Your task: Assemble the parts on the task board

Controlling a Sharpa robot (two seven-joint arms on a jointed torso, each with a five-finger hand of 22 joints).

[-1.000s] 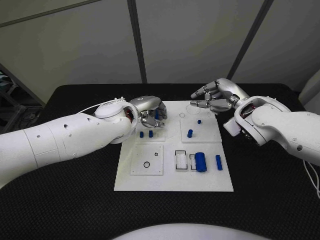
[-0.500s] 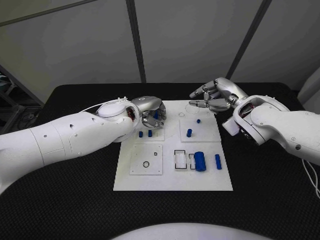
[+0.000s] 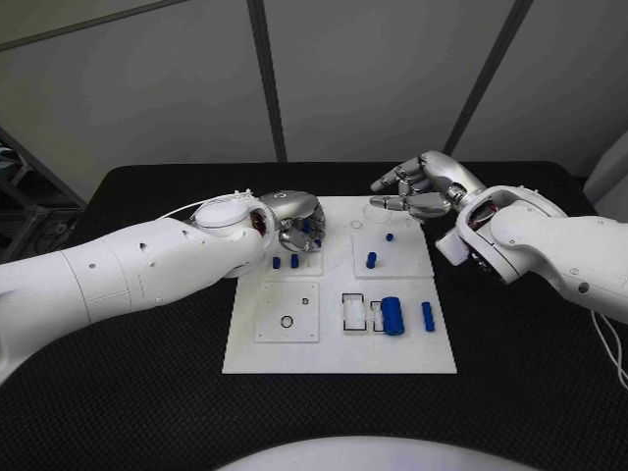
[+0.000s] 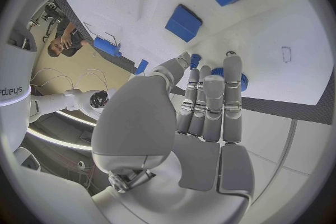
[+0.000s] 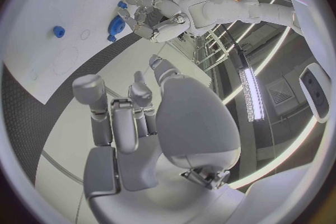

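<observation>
— Silver left hand (image 3: pixel 293 211) first: has it moved in the last second?

— Barely. It has crept a touch toward the middle of the white task board (image 3: pixel 340 353) and hangs over the board's far left corner. No part has shifted, so I judge the assembly no further on; this looks like fine positioning.

— Is it gripping anything?

— I cannot tell. From the head, its fingers hide what lies under them. The left wrist view adds what the head lacks: the fingers (image 4: pixel 210 106) are bent and close together, with a ridged blue part (image 4: pixel 241 81) at their tips, touching or just behind.

— And across the board?

— Two short blue parts (image 3: pixel 286 263) stand just nearer than that hand; the thick blue cylinder (image 3: pixel 393 317) lies in the near right section, loose.

— The right hand (image 3: pixel 425 188)?

— Unmoved, over the far right edge, fingers loosely curled in. Its own wrist view confirms nothing sits in them, and shows the left hand from the opposite side.
</observation>
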